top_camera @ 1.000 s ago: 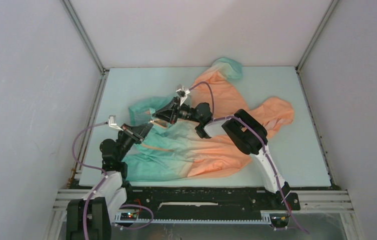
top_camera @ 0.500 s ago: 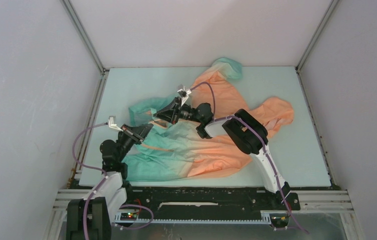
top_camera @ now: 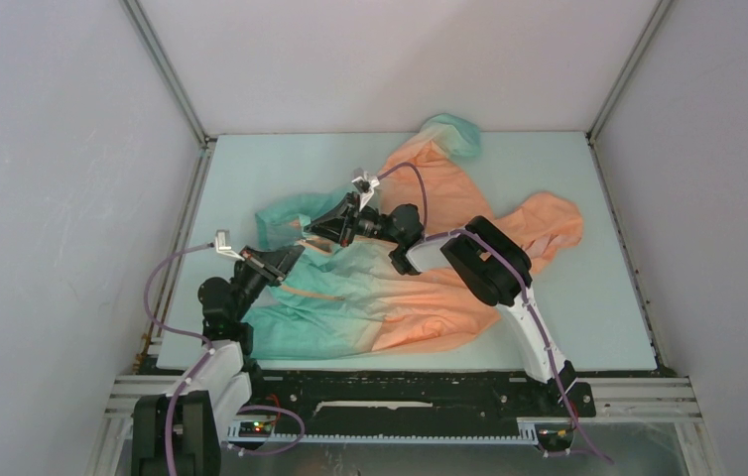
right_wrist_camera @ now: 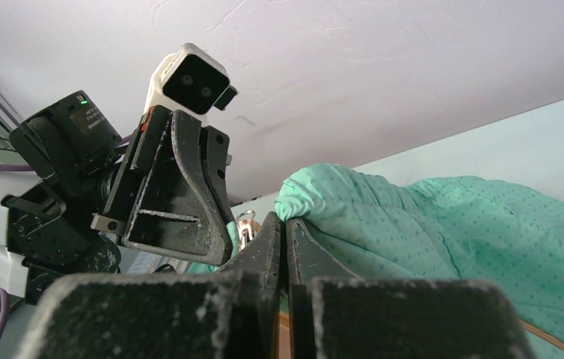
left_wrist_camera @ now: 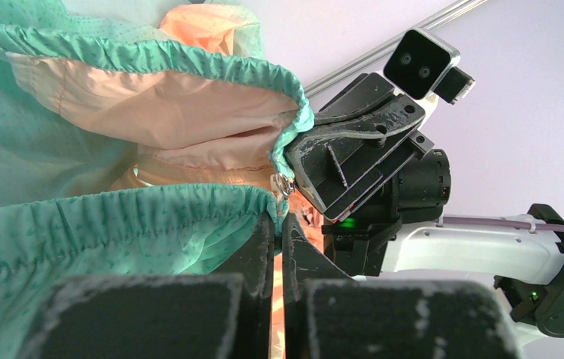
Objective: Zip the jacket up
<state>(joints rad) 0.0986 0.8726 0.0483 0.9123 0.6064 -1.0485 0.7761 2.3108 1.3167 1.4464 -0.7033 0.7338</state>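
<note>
The jacket [top_camera: 420, 297] lies spread on the table, teal hem to the left, orange hood [top_camera: 549, 223] to the right. My left gripper [top_camera: 296, 250] is shut on one teal hem corner [left_wrist_camera: 189, 217] at the front opening, with fabric pinched between its tips [left_wrist_camera: 279, 218]. My right gripper [top_camera: 309, 230] is shut on the facing hem corner [right_wrist_camera: 316, 198], its tips [right_wrist_camera: 283, 221] closed on teal cloth. The two grippers nearly touch. A small metal zip pull [left_wrist_camera: 285, 185] hangs between them; in the right wrist view the zip pull [right_wrist_camera: 245, 224] sits just left of my fingertips.
One sleeve with a teal cuff [top_camera: 449, 134] reaches toward the back wall. The pale table [top_camera: 251, 169] is boxed in by grey walls on three sides. Purple cables [top_camera: 157, 288] loop off both arms. The right arm's elbow [top_camera: 484, 263] hangs over the jacket's middle.
</note>
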